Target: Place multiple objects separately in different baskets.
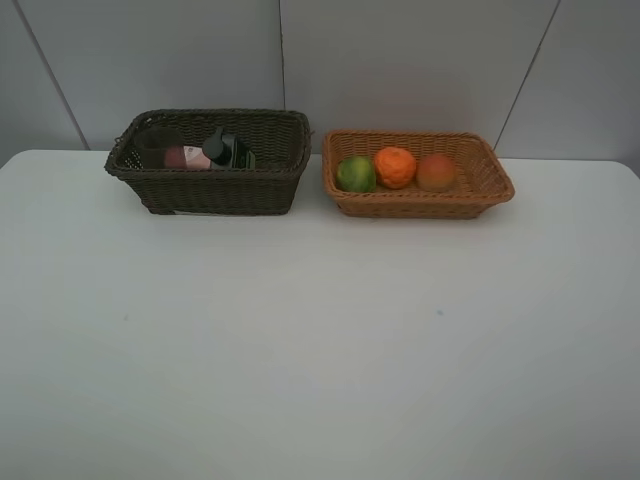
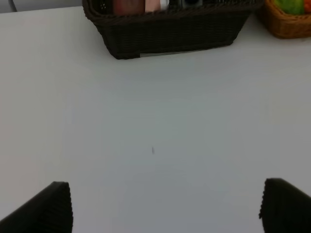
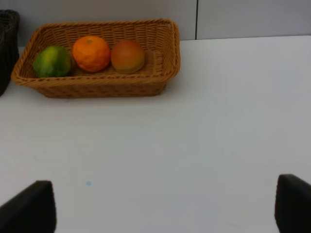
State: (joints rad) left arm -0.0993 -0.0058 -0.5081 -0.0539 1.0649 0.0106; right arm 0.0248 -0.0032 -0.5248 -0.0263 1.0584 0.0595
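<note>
Black left gripper (image 2: 165, 206) jaws spread above table (image 2: 155, 136)

Looks like a lab or robot test bench, not a home. Plain white matte tabletop (image 1: 320, 340) fills the scene, backed by bare pale grey wall panels (image 1: 400, 60) with thin dark seams between them. No furniture or decor visible. Only staged props sit on the table: a deep dark brown rectangular woven wicker basket (image 1: 215, 190) holding toiletry-type items, and just beside it a shallow light orange-tan woven wicker basket (image 1: 420, 205) with three pieces of fruit in a row. Black gripper fingertips (image 2: 53, 206) frame both wrist views.
</note>
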